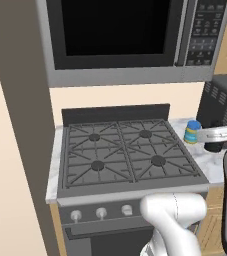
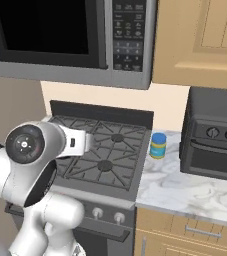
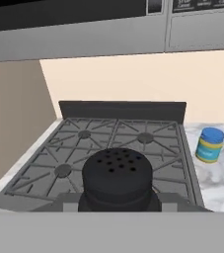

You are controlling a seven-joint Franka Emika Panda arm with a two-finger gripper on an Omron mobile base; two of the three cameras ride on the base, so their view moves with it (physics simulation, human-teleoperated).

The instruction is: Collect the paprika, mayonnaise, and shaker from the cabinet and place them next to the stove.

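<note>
The gripper (image 3: 117, 203) is clamped on the shaker (image 3: 117, 175), whose black perforated top rises just above the fingers in the hand view. The finger tips themselves are hard to make out, dark against the dark bottle. Ahead of the gripper and below it lies the stove (image 3: 118, 143). The mayonnaise (image 3: 210, 145) stands on the marble counter (image 3: 222, 173) ahead and to the right of the gripper, just beside the stove's edge. The shaker's lower body is cut off.
</note>
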